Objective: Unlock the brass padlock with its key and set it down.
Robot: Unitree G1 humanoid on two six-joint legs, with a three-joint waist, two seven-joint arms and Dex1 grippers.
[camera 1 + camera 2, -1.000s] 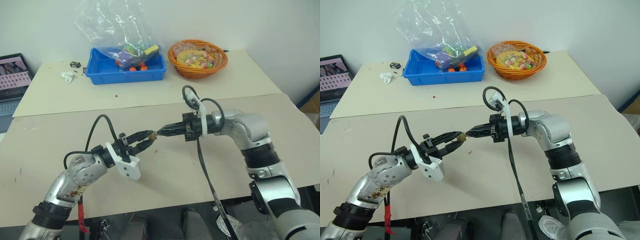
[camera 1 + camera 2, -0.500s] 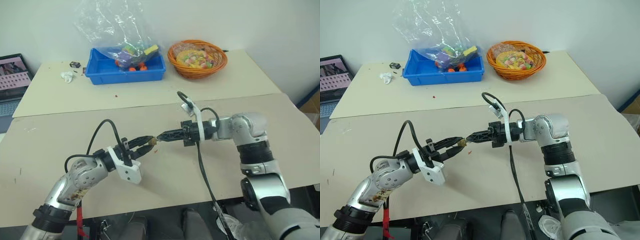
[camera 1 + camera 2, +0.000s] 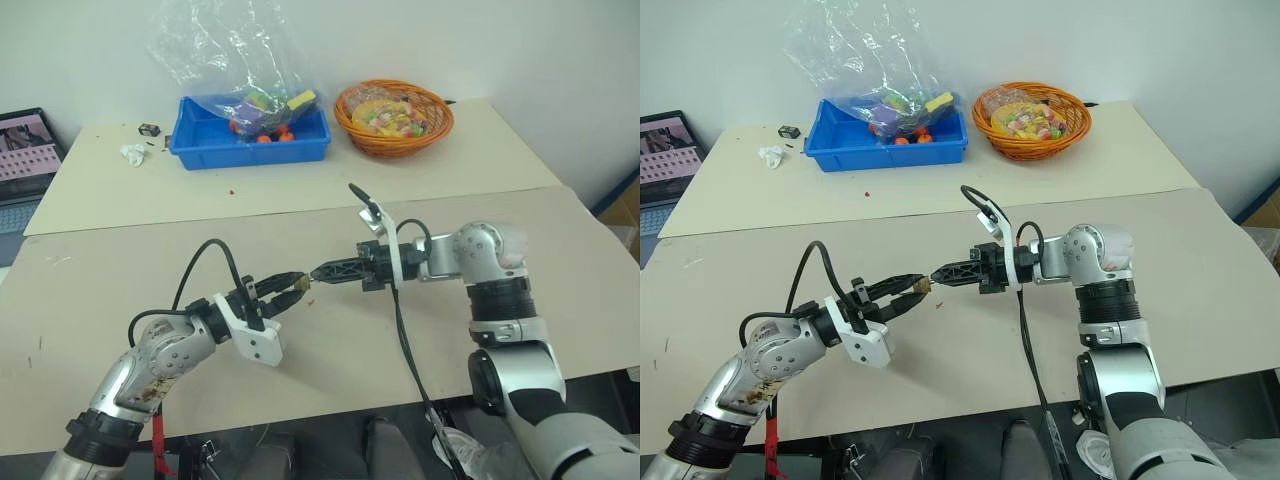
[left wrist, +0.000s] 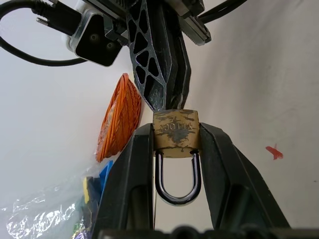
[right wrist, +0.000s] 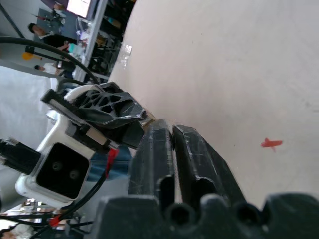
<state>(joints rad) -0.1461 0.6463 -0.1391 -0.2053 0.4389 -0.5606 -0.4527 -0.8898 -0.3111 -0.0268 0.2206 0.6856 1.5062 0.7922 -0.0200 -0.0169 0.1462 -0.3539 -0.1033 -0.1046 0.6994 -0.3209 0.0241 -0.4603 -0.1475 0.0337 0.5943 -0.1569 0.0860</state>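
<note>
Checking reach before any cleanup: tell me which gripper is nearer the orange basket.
Right. The right gripper sits mid-table, more directly below the orange basket; the left gripper, clamping the brass padlock, is lower and farther left.

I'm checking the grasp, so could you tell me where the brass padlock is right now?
The brass padlock is clamped in the left gripper, above the near table, with the right gripper at its body.

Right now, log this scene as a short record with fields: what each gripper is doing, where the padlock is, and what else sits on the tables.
left gripper: shut on the brass padlock, above the table
padlock shackle: seated in the body
right gripper: tips at the padlock's far end; shut
key: at the right gripper's tips, in the padlock's body
far table: blue bin with a plastic bag; orange basket of sweets
</note>
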